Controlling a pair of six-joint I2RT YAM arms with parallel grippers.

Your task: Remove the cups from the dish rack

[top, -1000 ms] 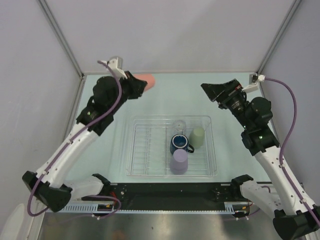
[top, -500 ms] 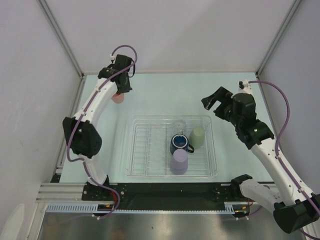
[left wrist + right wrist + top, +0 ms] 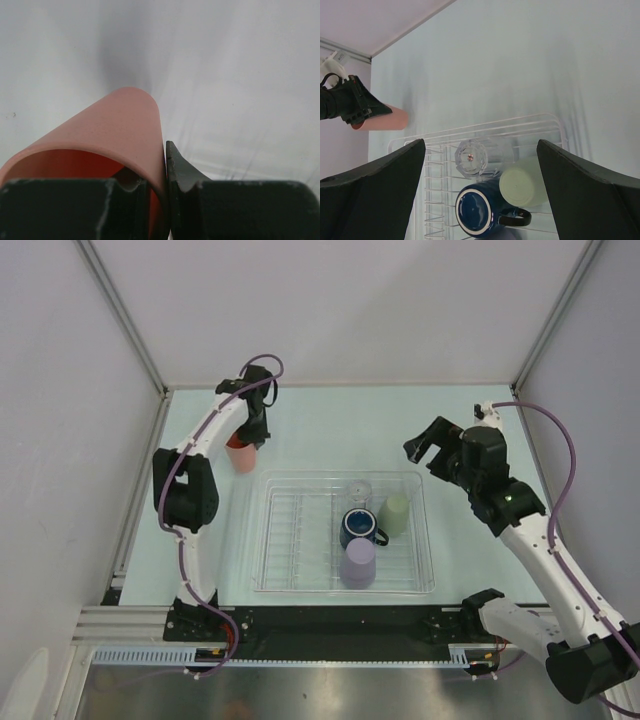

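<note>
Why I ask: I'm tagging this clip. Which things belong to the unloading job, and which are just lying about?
Job: pink cup, held in left gripper; clear cup; green cup; mug; lavender cup; rack.
Just there: table, walls.

Lab test cell, seen from above. Plain grey panel walls [image 3: 340, 310] on aluminium posts [image 3: 120, 315] box in a pale green surface [image 3: 340, 430]. My left arm [image 3: 213, 422] and right arm [image 3: 545, 550], trailing purple cables [image 3: 565, 440], are bolted to a metal rail [image 3: 340, 652] at its near edge.
</note>
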